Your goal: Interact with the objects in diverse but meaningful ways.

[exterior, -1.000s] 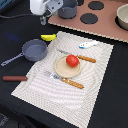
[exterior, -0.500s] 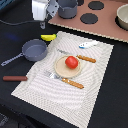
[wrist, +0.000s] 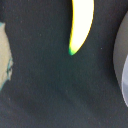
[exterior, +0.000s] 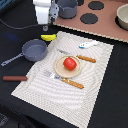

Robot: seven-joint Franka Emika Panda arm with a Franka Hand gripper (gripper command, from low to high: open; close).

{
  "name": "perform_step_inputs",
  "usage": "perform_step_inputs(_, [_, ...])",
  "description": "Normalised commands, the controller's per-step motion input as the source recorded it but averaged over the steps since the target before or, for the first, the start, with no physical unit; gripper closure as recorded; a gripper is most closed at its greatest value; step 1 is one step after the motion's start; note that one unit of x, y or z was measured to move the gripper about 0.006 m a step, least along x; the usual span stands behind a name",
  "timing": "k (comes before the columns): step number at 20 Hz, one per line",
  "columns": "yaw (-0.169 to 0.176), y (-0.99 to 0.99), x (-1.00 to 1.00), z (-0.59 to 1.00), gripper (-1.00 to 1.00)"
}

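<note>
My gripper (exterior: pixel 48 28) hangs over the yellow banana (exterior: pixel 48 37), which lies at the placemat's far corner; its fingertips are too blurred to judge. In the wrist view the banana (wrist: pixel 81 24) shows with a green tip, no fingers visible. A grey long-handled frying pan (exterior: pixel 34 50) sits on the exterior view's left of the mat, its rim (wrist: pixel 121 55) also in the wrist view. A red tomato (exterior: pixel 70 63) rests on a tan plate (exterior: pixel 60 71). The white fish-shaped piece (exterior: pixel 88 44) lies beyond it. A brown-handled utensil (exterior: pixel 15 78) lies on the dark table.
A striped placemat (exterior: pixel 90 95) covers the table's middle. A fork (exterior: pixel 64 80) and a knife (exterior: pixel 80 57) with orange handles flank the plate. Behind stand a toy stove (exterior: pixel 95 20) with black burners, a grey pot (exterior: pixel 67 8) and a bowl (exterior: pixel 123 17).
The gripper has shifted slightly lower, nearer the banana. The objects on the mat have not moved, except the tomato, which has rolled slightly on its plate.
</note>
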Motion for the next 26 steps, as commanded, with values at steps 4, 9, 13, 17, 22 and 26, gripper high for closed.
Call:
perform_step_inputs(4, [0.003, -0.12, -0.03, -0.26, -1.00])
perform_step_inputs(9, [0.003, -0.15, -0.15, -0.33, -1.00])
perform_step_inputs(13, [0.007, -0.14, -0.20, -0.36, -1.00])
perform_step_inputs(17, [0.018, -0.07, -0.31, -0.41, -1.00])
perform_step_inputs(22, [0.032, 0.00, -0.40, -0.43, -1.00])
perform_step_inputs(26, [0.047, 0.03, -0.42, -0.38, -1.00])
